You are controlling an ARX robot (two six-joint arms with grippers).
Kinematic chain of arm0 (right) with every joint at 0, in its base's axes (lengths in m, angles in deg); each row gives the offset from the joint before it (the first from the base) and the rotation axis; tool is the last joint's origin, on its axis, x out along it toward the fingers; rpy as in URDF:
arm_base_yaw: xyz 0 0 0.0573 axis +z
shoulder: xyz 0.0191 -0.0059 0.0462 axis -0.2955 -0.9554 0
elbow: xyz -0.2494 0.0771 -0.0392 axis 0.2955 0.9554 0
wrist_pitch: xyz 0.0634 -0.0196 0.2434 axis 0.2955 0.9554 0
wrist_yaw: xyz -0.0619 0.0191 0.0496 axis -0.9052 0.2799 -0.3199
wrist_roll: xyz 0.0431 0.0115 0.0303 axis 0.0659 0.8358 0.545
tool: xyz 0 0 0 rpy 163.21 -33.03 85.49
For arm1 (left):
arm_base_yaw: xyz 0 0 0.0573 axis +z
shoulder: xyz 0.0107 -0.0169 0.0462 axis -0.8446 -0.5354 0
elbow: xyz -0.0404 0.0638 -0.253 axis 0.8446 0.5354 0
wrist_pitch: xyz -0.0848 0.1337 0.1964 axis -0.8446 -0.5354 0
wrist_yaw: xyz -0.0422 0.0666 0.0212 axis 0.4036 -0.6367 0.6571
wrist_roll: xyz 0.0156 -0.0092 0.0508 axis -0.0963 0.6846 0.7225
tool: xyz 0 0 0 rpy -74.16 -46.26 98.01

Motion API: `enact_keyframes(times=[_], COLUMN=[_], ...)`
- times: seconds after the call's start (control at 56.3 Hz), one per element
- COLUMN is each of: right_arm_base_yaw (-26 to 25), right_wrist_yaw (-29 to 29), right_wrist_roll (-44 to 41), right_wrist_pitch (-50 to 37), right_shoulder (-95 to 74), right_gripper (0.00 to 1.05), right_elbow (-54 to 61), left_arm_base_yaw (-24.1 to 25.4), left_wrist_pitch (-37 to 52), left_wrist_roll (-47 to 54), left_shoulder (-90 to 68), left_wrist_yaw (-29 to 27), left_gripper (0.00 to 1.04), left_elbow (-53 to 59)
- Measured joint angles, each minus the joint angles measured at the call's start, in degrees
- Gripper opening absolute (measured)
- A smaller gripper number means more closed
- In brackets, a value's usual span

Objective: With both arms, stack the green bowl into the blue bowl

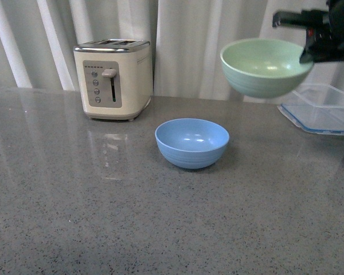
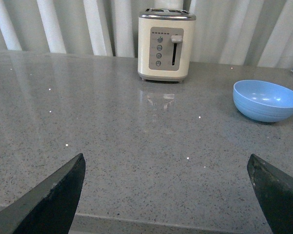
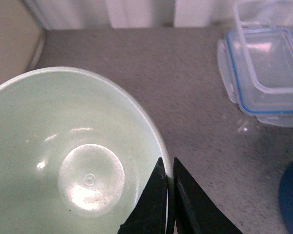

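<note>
the mint-green round plastic bowl [image 1: 266, 66] is rim-pinched by the right gripper [image 3: 169, 170], held high to clear the sky-blue round plastic bowl [image 1: 192, 143] lower left; the left gripper [image 2: 166, 195] is spread wide, empty.

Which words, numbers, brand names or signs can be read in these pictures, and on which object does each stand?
No text is readable anywhere.
On the toaster: small marks on its control panel, too small and blurred to read.
In the green bowl: only a tiny moulded ring at its centre, no letters.
On the blue bowl and the clear container: no label visible.
</note>
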Motion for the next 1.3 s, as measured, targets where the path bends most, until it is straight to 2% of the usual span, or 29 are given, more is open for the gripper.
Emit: enact_keyframes(times=[0.338, 0.444, 0.604, 1.208, 1.297], right_arm_base_yaw=[11.69, 13.75, 13.49, 9.62, 9.33], right_wrist_yaw=[-1.07, -2.62, -5.14, -8.50, -7.19], right_wrist_roll=[-0.24, -0.17, 0.63, 1.70, 1.75], right_wrist_pitch=[-1.73, -3.13, -4.42, -4.81, -4.81], right_shoulder=[-0.48, -4.31, -8.96, -16.22, -16.02], right_gripper=[0.01, 0.01, 0.01, 0.01, 0.19], right_elbow=[-0.74, -1.95, -3.54, -4.55, -4.52], left_arm_base_yaw=[0.00, 0.00, 0.00, 0.00, 0.00], left_wrist_pitch=[0.00, 0.00, 0.00, 0.00, 0.00], left_wrist_roll=[0.00, 0.00, 0.00, 0.00, 0.00], left_shoulder=[0.00, 0.00, 0.00, 0.00, 0.00], left_wrist_yaw=[0.00, 0.00, 0.00, 0.00, 0.00], left_gripper=[0.98, 0.98, 0.98, 0.98, 0.98], left_elbow=[0.00, 0.00, 0.00, 0.00, 0.00])
